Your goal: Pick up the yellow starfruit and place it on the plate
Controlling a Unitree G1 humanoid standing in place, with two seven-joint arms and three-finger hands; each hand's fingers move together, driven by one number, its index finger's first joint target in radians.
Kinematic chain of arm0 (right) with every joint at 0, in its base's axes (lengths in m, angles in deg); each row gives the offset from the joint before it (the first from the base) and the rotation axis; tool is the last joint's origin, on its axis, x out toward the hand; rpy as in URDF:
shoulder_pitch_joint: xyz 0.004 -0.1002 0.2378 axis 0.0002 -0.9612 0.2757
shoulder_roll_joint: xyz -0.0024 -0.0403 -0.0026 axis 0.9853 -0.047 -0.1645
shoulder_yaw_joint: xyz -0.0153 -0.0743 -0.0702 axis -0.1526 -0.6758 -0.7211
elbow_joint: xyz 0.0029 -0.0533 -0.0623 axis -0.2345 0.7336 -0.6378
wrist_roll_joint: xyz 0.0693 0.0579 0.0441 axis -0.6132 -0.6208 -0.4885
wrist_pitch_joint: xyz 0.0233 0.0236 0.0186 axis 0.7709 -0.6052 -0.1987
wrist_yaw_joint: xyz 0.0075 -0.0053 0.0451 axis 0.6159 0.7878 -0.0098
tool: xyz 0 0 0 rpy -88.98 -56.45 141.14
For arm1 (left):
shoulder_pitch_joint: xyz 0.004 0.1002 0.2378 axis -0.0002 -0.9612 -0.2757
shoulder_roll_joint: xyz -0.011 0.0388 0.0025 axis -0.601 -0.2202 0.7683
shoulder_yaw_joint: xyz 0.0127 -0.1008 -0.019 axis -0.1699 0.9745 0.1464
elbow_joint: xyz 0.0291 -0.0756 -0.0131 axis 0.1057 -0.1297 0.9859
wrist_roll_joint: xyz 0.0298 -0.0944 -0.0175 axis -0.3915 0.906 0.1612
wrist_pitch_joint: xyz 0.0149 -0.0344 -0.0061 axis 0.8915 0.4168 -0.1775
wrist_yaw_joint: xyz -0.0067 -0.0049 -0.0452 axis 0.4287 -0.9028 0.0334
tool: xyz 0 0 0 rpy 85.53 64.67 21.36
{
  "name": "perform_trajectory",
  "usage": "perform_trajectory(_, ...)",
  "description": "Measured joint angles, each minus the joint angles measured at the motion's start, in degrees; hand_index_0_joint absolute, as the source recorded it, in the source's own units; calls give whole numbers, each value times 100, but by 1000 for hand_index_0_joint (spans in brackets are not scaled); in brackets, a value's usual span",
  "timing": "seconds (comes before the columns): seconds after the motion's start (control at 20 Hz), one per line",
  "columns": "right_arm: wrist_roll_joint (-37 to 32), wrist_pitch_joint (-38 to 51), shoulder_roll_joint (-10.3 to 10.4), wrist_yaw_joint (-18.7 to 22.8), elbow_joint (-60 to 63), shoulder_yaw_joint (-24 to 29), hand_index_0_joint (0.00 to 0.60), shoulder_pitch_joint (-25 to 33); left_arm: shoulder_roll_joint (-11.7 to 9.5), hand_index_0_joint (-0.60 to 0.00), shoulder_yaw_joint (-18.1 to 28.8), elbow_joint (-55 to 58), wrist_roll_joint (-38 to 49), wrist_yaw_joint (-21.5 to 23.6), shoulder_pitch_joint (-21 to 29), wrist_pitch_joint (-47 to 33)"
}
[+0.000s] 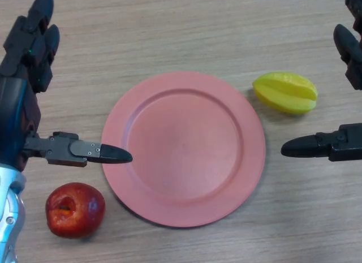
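One red apple (74,210) is sitting nearest the robot on the wooden table (186,37), just off the lower-left rim of the single pink plate (136,184), whose dish is lying bare. The left hand (25,87) is hovering above the apple at the left edge, its thumb stretching straight toward the plate's rim and its fingers pointing away up the table, spread wide and gripping nothing. On the opposite side the right hand (339,144) is reaching in, thumb extended toward the plate and fingers straight above it, likewise wide and carrying nothing. Between that thumb and those fingers, just beside the plate's upper-right rim, one yellow starfruit (285,93) is lying on its side on the table, glossy, with long ridges running lengthwise to pointed ends.
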Motion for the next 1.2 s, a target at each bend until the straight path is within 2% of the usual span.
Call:
perform_trajectory(0.5, 23, -7, 0, 3, 102, 0, 0, 42, 2, 0, -89, -183, -42, 4, 83, -205)
perform_trajectory(0.6, 248, 81, -8, 2, 418, -26, 0, 121, 9, 0, -108, -245, -8, 4, 82, -259)
perform_trajectory(0.7, 701, 320, -27, 23, 922, -40, 0, 238, 9, 0, -85, -222, 469, 4, 85, -177)
perform_trajectory(0.9, 683, 956, -98, 67, 1786, -154, 0, 615, 7, 0, -108, -197, 452, 13, 101, 127)
perform_trajectory(1.2, 1156, 2186, -129, 62, 3697, -403, 0, 1096, 7, 0, -92, -243, 451, 15, 98, 123)
